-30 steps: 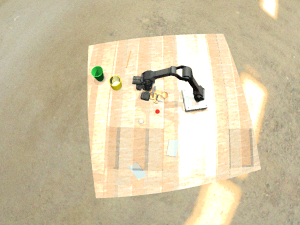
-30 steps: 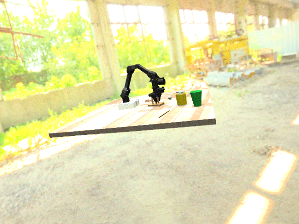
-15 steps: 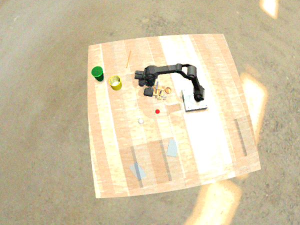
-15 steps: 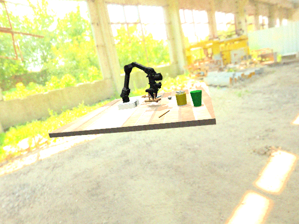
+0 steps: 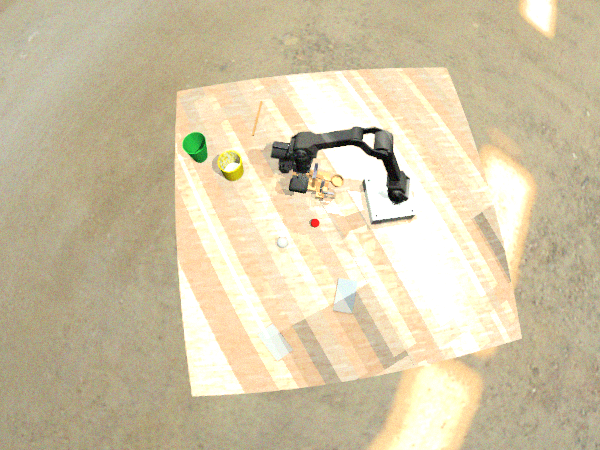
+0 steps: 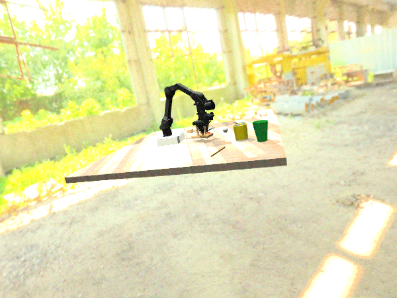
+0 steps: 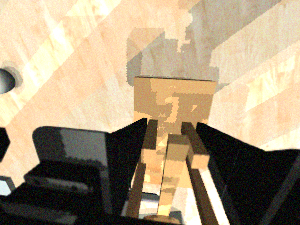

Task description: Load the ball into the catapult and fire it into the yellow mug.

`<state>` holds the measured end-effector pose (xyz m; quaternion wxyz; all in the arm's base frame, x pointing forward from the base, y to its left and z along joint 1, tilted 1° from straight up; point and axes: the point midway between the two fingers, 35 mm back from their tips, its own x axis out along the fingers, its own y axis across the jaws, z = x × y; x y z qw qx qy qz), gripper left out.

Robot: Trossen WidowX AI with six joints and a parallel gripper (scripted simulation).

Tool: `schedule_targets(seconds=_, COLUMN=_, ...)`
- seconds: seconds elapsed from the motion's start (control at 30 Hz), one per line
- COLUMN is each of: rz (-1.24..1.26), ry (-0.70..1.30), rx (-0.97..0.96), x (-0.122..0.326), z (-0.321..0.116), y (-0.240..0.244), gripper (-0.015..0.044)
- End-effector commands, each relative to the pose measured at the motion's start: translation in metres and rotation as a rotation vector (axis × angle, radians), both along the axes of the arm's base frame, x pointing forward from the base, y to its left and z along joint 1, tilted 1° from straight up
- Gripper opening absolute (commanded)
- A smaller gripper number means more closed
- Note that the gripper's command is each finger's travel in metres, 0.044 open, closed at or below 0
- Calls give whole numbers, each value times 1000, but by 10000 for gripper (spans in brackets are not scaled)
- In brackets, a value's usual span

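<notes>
The wooden catapult (image 5: 318,186) (image 7: 175,97) stands on the table in front of the arm; its round cup (image 5: 337,180) faces the arm's base. My gripper (image 7: 171,124) (image 6: 202,133) is down over the catapult and shut on its frame, one finger on each side of the uprights. The fingertips are hard to see in the top view. A small red ball (image 5: 314,222) (image 6: 208,132) lies on the table beside the catapult. A grey-white ball (image 5: 282,241) (image 6: 225,130) (image 7: 6,81) lies farther off. The yellow mug (image 5: 233,173) (image 6: 240,133) stands upright beyond the catapult's end away from the base.
A green cup (image 5: 199,153) (image 6: 261,131) stands close to the yellow mug, near the table edge. A thin stick (image 5: 257,119) (image 6: 218,151) lies to one side. Two pale flat pieces (image 5: 344,297) (image 5: 276,342) lie on the other side. The white arm base (image 5: 393,215) (image 6: 168,141) is behind the catapult.
</notes>
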<state>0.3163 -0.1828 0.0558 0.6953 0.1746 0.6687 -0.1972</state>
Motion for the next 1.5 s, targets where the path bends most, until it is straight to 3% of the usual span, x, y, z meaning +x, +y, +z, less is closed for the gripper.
schedule_targets(seconds=0.0, rz=7, ry=0, rx=5, x=0, z=-6, y=1, gripper=0)
schedule_targets(seconds=0.73, rz=0, ry=2, rx=1, x=1, z=-28, y=-1, gripper=0)
schedule_targets(seconds=1.17, rz=0, ry=2, rx=1, x=1, z=-28, y=-1, gripper=341)
schedule_targets(seconds=1.27, rz=0, ry=2, rx=1, x=3, z=-5, y=-1, gripper=420)
schedule_targets(seconds=1.4, rz=0, ry=2, rx=2, x=0, z=61, y=2, gripper=440)
schedule_targets(seconds=1.47, rz=0, ry=2, rx=2, x=-2, z=71, y=3, gripper=440)
